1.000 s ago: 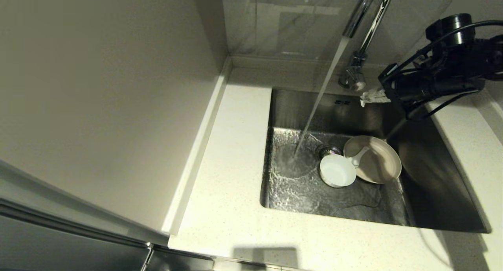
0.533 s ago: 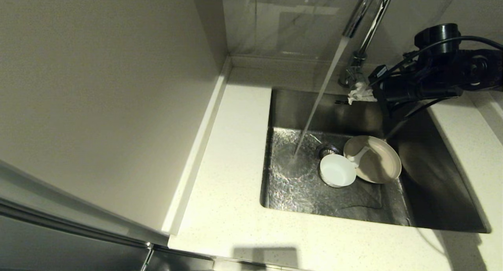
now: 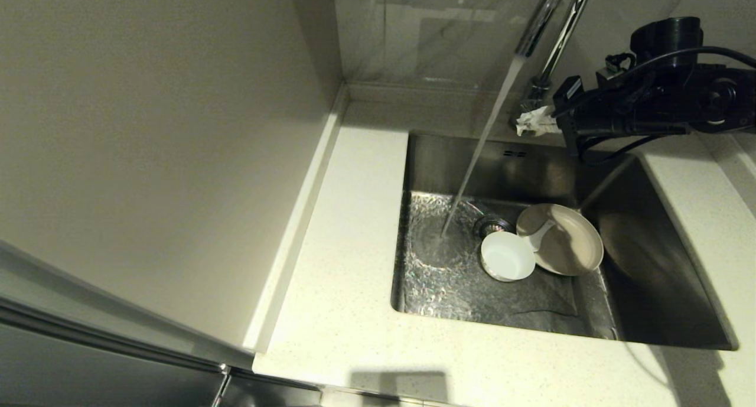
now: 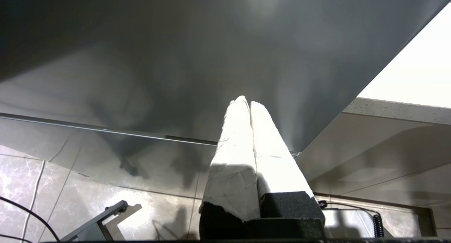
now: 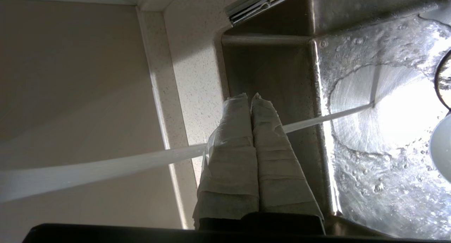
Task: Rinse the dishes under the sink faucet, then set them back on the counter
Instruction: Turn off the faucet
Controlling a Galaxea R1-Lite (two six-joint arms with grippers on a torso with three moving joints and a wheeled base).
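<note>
Right gripper (image 3: 530, 124) is at the far edge of the sink, tips just beside the base of the sink faucet (image 3: 552, 26); contact can't be confirmed. Its white-wrapped fingers (image 5: 243, 144) are pressed together, nothing between them. Arm reaches in level from the right, above the far right corner of the basin.

Faucet is running: water stream (image 3: 481, 141) slants down from the spout and hits the sink (image 3: 661, 259) floor left of the drain (image 3: 493, 224), floor there is wet and rippled.

All the dishes are in the basin, none on the counter (image 3: 348, 218). Bowl (image 3: 508, 256) sits upright just right of where the stream lands, near the drain, clear of the water. Plate (image 3: 564, 240) is right of the bowl and touching it, apparently tilted. Spoon (image 3: 540, 235) lies on the plate's left part, its end toward the bowl.

Left gripper (image 4: 249, 103) is parked a little over counter height beside a dark cabinet face, above the tiled floor (image 4: 53, 179), wrapped fingers (image 4: 236, 147) together and empty. Not seen in the head view.
</note>
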